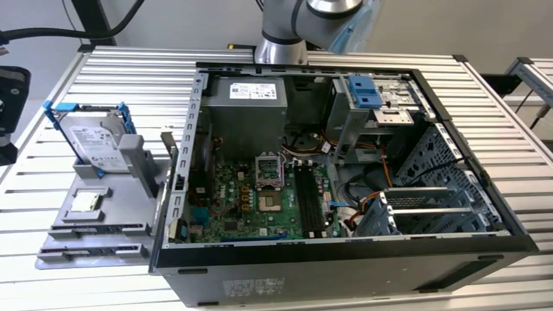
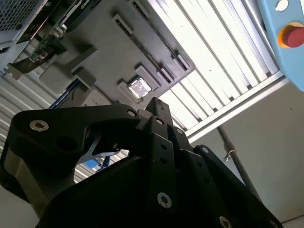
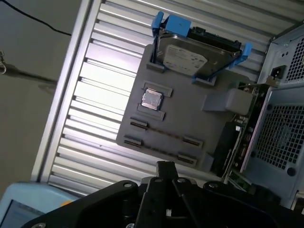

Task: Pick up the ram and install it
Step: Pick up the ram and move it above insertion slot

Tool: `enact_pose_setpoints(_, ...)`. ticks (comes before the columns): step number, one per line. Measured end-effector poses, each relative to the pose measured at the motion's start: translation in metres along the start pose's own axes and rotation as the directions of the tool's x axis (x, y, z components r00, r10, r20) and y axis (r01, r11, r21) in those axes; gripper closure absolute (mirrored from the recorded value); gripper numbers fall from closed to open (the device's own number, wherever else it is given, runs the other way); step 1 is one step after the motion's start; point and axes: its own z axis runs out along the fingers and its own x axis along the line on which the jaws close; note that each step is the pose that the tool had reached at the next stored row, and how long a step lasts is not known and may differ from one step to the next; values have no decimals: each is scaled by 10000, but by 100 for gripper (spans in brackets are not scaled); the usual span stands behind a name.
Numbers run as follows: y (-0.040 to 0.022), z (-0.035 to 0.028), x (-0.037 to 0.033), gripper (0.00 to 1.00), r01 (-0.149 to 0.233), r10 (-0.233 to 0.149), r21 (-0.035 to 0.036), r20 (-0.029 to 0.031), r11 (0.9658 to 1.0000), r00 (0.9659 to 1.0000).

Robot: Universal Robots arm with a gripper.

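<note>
Ram on edge on the gray tray, well apart from claw

hdd + square chip on grey tray beside pc case.

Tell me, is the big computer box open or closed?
Open. In the exterior view the computer box has no cover on its upward side, and its green board and black slots show inside.
</note>
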Motion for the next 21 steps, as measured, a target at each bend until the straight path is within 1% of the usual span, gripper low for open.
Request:
enact_pose_setpoints(3, 0, 0, 0, 100, 286, -286, -6, -14, 9996, 9996)
enact_pose_setpoints(8, 0, 0, 0, 100, 764, -764, -16, -37, 9971, 9971)
enact_pose_setpoints(14, 0, 0, 0, 100, 1314, -1315, -30, -63, 9913, 9913)
enact_pose_setpoints(21, 0, 0, 0, 100, 1871, -1871, -45, -89, 9823, 9823)
